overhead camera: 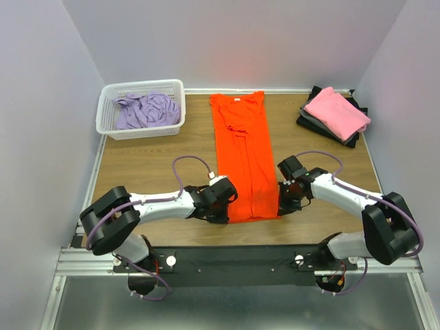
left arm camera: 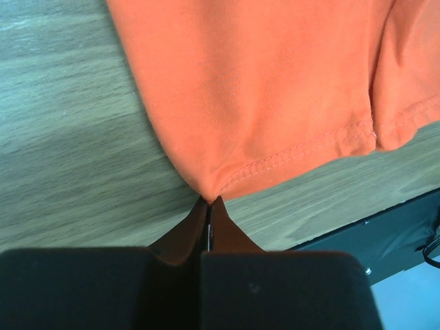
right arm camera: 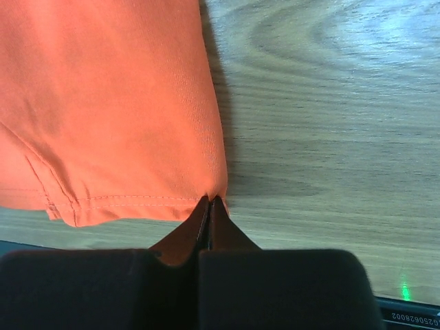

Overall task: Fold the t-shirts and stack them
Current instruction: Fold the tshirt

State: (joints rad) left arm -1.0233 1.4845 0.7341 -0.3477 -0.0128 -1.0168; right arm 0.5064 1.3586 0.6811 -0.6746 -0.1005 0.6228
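An orange t-shirt [overhead camera: 242, 155] lies folded into a long narrow strip down the middle of the table, collar at the far end. My left gripper [overhead camera: 228, 205] is shut on the strip's near left hem corner [left arm camera: 208, 194]. My right gripper [overhead camera: 280, 201] is shut on the near right hem corner [right arm camera: 212, 196]. Both corners sit pinched at the fingertips, low on the wood. A folded pink t-shirt [overhead camera: 337, 113] rests on darker folded shirts [overhead camera: 323, 125] at the far right. A lavender t-shirt [overhead camera: 146, 110] lies crumpled in the basket.
The white lattice basket [overhead camera: 107, 114] stands at the far left corner. The table's near edge and black rail [overhead camera: 227, 258] run just to the near side of both grippers. Grey walls close in the left, right and back sides.
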